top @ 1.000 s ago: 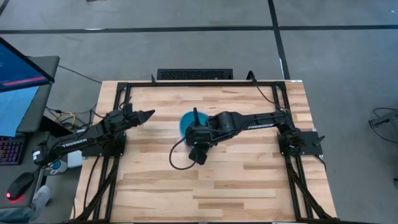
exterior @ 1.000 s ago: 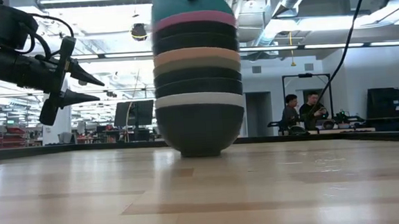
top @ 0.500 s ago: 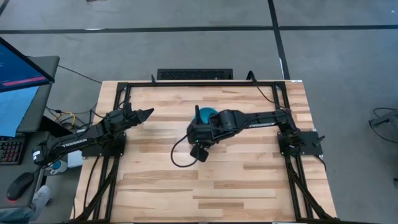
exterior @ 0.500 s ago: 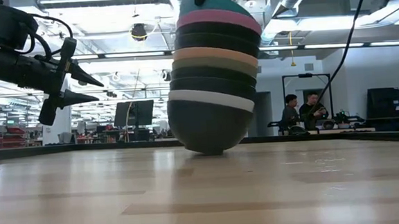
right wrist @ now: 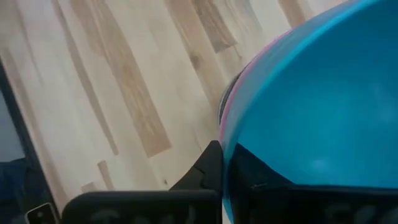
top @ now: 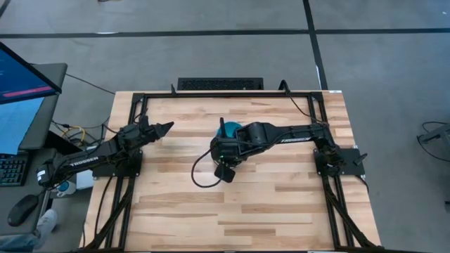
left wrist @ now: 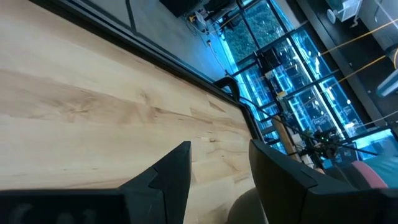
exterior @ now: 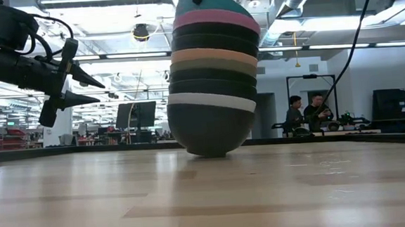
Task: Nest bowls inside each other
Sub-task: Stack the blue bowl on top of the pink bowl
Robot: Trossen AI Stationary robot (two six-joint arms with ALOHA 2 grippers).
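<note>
Several bowls stand nested in one stack [exterior: 211, 78] near the table's middle. A black bowl [exterior: 210, 130] at the bottom rests on the wood, with white, black, orange and pink rims above it and a bright blue bowl [top: 231, 129] on top. The stack leans slightly. My right gripper [top: 224, 140] is over the stack's near-left side, shut on the blue bowl [right wrist: 323, 106]. My left gripper [top: 166, 128] waits open above the table's left part, clear of the stack; its fingers [left wrist: 177, 171] hold nothing. My right gripper [right wrist: 227, 168] holds the blue bowl by its rim [right wrist: 225, 140], one finger [right wrist: 208, 165] outside the wall and the other inside the bowl. It comes from above, pointing down. The stack below stays on the table on its bottom bowl [exterior: 212, 149], tilted a little.
Bare wood lies around the stack on every side. A black frame [top: 211, 95] runs along the table's far edge and down both sides by the arm bases. Monitors and a keyboard [top: 10, 169] sit off the left edge. People [exterior: 308, 110] are far back in the room.
My right gripper has closed on the blue bowl's rim. The stack stood nearly upright before and now leans a little to one side. My left arm has kept still.
</note>
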